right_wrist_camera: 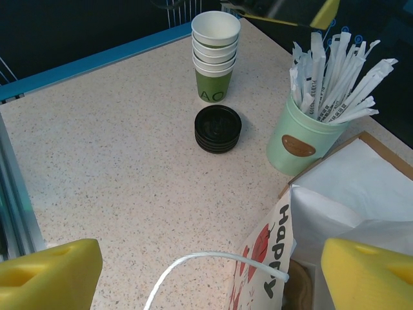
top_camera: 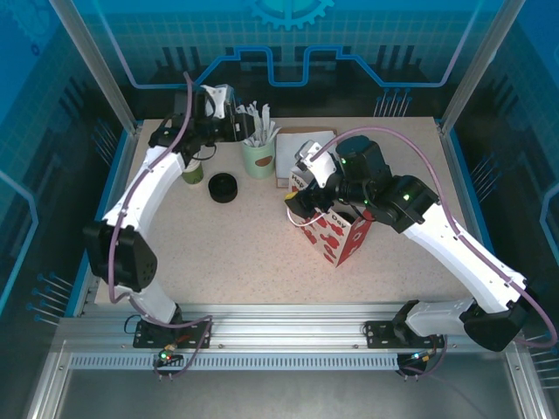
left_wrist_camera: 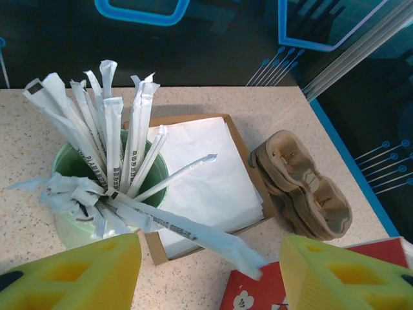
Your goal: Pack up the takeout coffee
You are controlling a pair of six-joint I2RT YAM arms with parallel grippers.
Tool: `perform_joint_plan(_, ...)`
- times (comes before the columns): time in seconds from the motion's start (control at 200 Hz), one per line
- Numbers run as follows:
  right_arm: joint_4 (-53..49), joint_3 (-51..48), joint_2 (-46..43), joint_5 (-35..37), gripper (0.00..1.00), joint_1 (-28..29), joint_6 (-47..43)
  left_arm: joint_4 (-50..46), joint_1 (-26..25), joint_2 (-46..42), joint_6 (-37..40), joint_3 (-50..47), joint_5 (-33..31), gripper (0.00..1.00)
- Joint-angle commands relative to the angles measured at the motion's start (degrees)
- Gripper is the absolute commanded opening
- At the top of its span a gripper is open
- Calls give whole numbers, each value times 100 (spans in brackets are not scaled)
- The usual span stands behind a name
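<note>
Right wrist view is looking down past the right gripper (right_wrist_camera: pixel 210 252), whose jaws are standing wide apart and gripping nothing, at the mouth of a red-and-white gift bag (right_wrist_camera: pixel 268 258). The bag's white cord handle (right_wrist_camera: pixel 193 256) is arching loose between them.

The step in hand seems to be taking a straw from the cup with the left gripper. Packing the bag well is probably a matter of keeping the bag upright, staying clear of the loose handle so it is not snagging a finger, and keeping any cup level on the way in so its lid is not popping off. I cannot tell where the takeout coffee is sitting, since the bag's inside is mostly hidden (it may be down in there).

From above, the right arm is bending in from the near right corner with its elbow raised and its wrist tipping down over the bag. The left arm is stretching up the left side to the far edge. The left gripper (left_wrist_camera: pixel 210 245) is hanging close by a pale green cup of wrapped straws (left_wrist_camera: pixel 71 229), only partly open and carrying nothing. A stack of lidless green cups (right_wrist_camera: pixel 215 55) and a pile of black lids (right_wrist_camera: pixel 218 128) are sitting just beside each other.
</note>
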Motion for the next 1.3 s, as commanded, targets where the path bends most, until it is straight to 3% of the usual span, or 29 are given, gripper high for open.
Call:
perform_joint_plan(0.0, 57, -100, -89, 63, 89, 60, -45, 545, -38, -812, -129, -358, -132, 62)
perform_joint_plan(0.15, 90, -155, -73, 53, 89, 58, -45, 474, -195, -992, 210, -527, -177, 68)
perform_joint_plan(0.46, 9, -107, -44, 45, 89, 49, -33, -501, -693, 1, 1117, 405, -1271, 68)
perform_joint_plan(0.635, -24, -95, -42, 82, 90, 55, -29, -769, -752, 542, 1245, 780, -1361, 51)
perform_joint_plan(0.825, -79, -50, 4, 73, 90, 51, -55, -796, -769, 712, 1277, 916, -1379, 17)
perform_joint_plan(1.086, -122, -23, 30, 38, 90, 53, -37, -782, -778, 317, 1339, 922, -1412, 13)
perform_joint_plan(1.296, -260, 27, -187, 287, 90, 56, 33, -854, -929, -733, 1479, 776, -1589, 13)
